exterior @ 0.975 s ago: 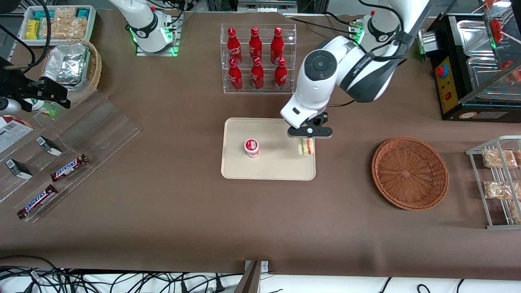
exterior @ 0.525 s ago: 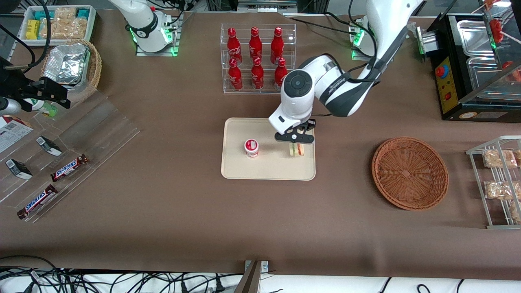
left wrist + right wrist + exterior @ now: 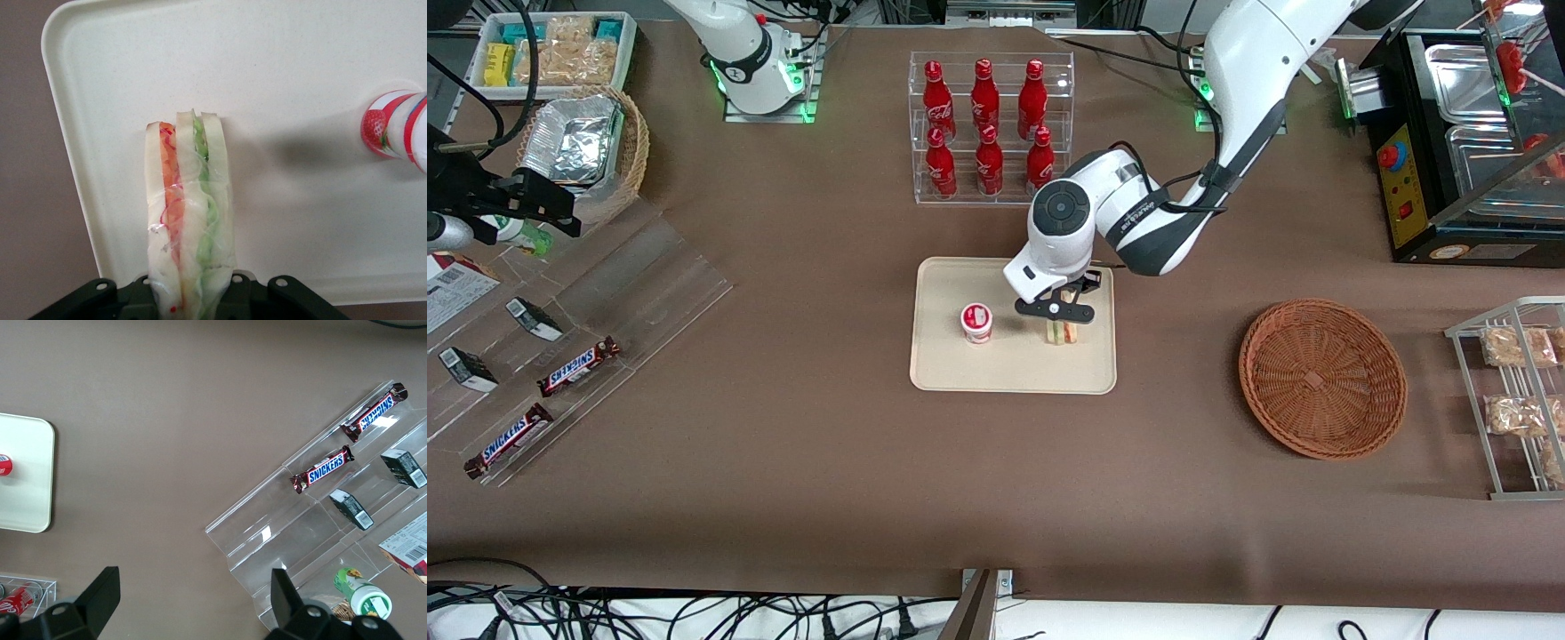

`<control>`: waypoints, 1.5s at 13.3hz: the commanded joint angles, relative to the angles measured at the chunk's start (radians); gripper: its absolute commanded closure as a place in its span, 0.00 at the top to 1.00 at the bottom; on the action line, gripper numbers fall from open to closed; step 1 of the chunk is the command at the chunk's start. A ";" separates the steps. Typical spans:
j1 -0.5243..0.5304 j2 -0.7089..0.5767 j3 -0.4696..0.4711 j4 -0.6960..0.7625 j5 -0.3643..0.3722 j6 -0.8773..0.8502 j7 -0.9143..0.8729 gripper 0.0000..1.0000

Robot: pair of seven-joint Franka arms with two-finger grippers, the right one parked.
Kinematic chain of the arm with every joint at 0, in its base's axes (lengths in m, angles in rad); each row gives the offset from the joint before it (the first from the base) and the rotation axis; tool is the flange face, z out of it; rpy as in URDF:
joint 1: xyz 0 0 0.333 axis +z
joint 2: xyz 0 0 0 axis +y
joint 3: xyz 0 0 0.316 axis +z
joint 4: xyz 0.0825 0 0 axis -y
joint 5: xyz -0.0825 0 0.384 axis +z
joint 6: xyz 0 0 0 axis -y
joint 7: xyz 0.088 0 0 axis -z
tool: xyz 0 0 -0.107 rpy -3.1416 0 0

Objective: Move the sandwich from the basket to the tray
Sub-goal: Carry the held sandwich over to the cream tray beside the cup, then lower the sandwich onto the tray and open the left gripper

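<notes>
The sandwich (image 3: pixel 1062 333), a clear-wrapped wedge of white bread with red, orange and green layers, hangs narrow end down over the cream tray (image 3: pixel 1014 369), at or just above its surface. My left gripper (image 3: pixel 1060 322) is shut on its upper end. In the left wrist view the sandwich (image 3: pixel 190 213) runs out from the gripper (image 3: pixel 191 298) over the tray (image 3: pixel 300 80), close to one tray edge. The reddish-brown basket (image 3: pixel 1322 378) lies empty toward the working arm's end of the table.
A small strawberry yoghurt cup (image 3: pixel 976 322) stands on the tray beside the sandwich. A clear rack of red bottles (image 3: pixel 989 124) stands farther from the camera than the tray. A wire rack of snack packets (image 3: pixel 1516 391) stands beside the basket.
The arm has swung toward the parked arm's end and come lower, carrying the sandwich from the tray's edge further in over the tray, closer to the cup.
</notes>
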 commanded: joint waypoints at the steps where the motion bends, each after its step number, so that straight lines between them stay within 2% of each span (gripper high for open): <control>1: -0.011 0.029 0.007 0.022 0.035 0.031 -0.030 0.00; 3: -0.011 0.042 0.010 0.022 0.040 0.035 -0.030 0.00; 6: -0.011 0.066 0.008 0.025 0.103 0.036 -0.065 0.00; 7: -0.011 0.072 0.008 0.026 0.121 0.044 -0.079 0.11; 8: -0.011 0.078 0.008 0.026 0.124 0.048 -0.090 0.30; 9: -0.013 0.078 0.008 0.026 0.123 0.048 -0.091 0.76; 10: -0.011 0.075 0.007 0.026 0.121 0.047 -0.094 1.00; 14: -0.010 0.049 0.002 0.040 0.121 0.012 -0.136 1.00; 17: -0.008 0.040 -0.005 0.162 0.100 -0.178 -0.131 1.00; 20: 0.010 -0.004 -0.005 0.245 0.039 -0.249 -0.131 1.00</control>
